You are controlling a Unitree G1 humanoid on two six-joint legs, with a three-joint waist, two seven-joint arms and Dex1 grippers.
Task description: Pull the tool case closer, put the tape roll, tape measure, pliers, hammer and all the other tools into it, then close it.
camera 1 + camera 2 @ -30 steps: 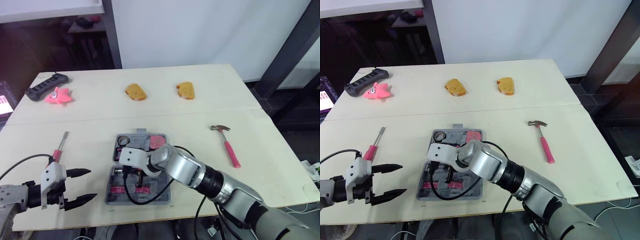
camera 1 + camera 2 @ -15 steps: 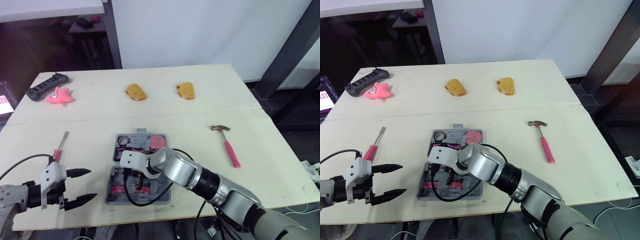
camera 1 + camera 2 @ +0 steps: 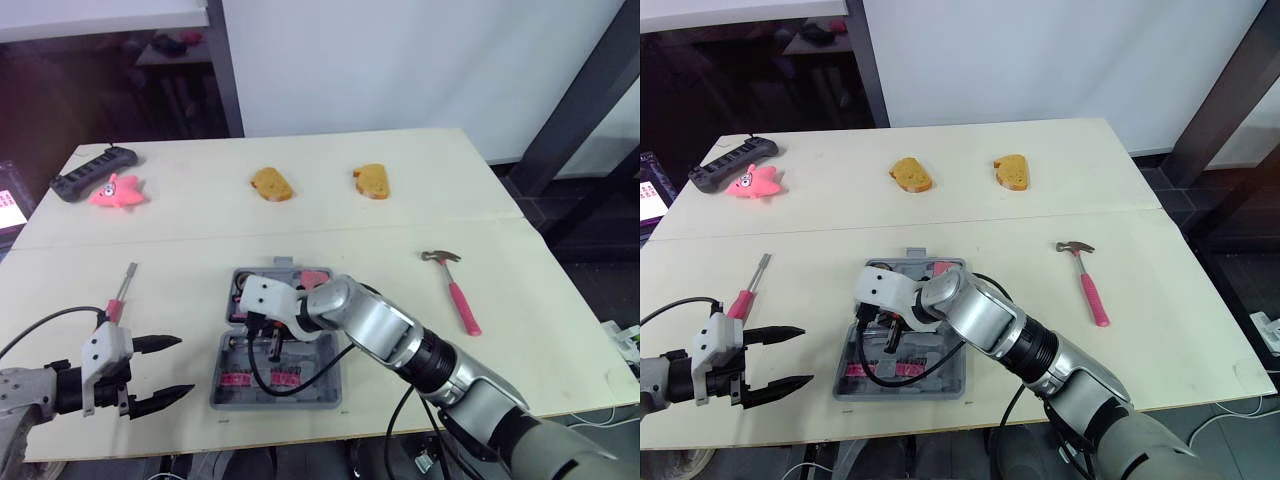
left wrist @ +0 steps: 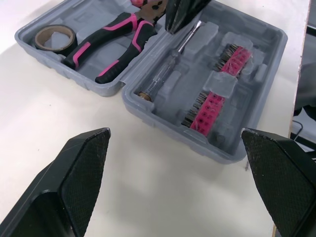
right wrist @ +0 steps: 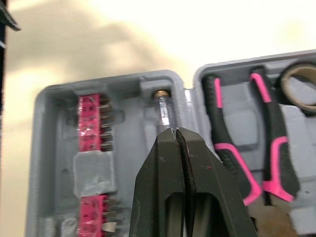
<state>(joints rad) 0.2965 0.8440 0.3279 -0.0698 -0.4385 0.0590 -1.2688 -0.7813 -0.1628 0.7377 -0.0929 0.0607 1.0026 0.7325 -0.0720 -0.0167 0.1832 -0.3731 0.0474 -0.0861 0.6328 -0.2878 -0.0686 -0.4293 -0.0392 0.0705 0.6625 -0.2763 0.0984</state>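
Case (image 5: 123, 113) beneath right end effector (image 5: 175, 131)

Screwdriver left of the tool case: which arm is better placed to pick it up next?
Left. The left gripper, jaws open, hovers near the screwdriver on that side; the right gripper is shut over the tool case, farther away.

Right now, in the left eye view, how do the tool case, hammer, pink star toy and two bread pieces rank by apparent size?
1. tool case
2. hammer
3. pink star toy
4. left bread piece and right bread piece: alike, unranked.
Toy and bread lie farther away, so true sizes are unsure.
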